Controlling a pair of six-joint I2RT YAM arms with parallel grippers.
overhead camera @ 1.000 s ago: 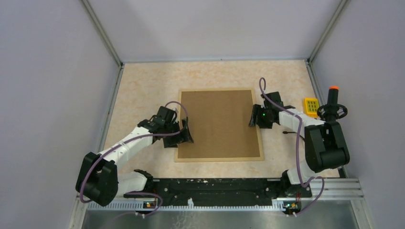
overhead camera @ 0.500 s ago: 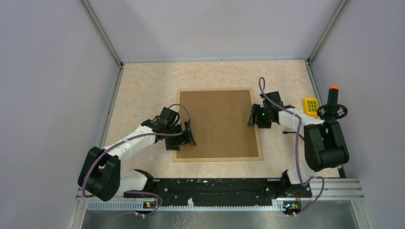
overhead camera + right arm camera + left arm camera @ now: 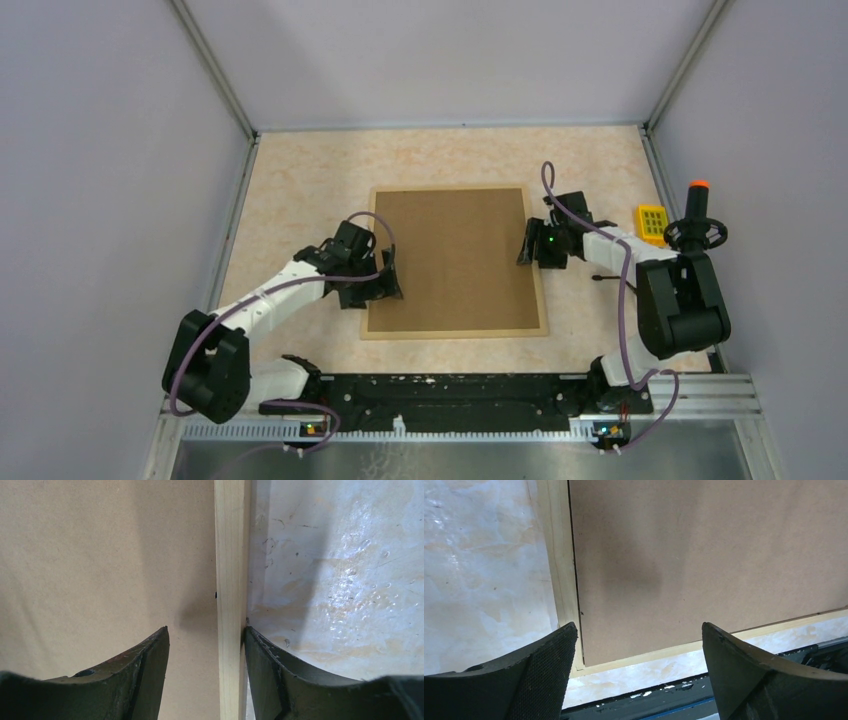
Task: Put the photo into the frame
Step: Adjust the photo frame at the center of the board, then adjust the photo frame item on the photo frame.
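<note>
Jaws stood apart on the left gripper (image 3: pixel 639 626) and right gripper (image 3: pixel 206 630) beside the frame (image 3: pixel 231 555), so pushing its board (image 3: pixel 460 255) flat seemed next.

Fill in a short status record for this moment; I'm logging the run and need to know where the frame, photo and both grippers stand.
frame: flat on the table, back side up
backing board: brown, lying within the frame's moulding
photo: not visible in any view
left gripper: open, above the frame's near-left corner, holding nothing
right gripper: open, straddling the frame's right rail, outer finger against its edge
other: yellow block to the right of the frame
</note>
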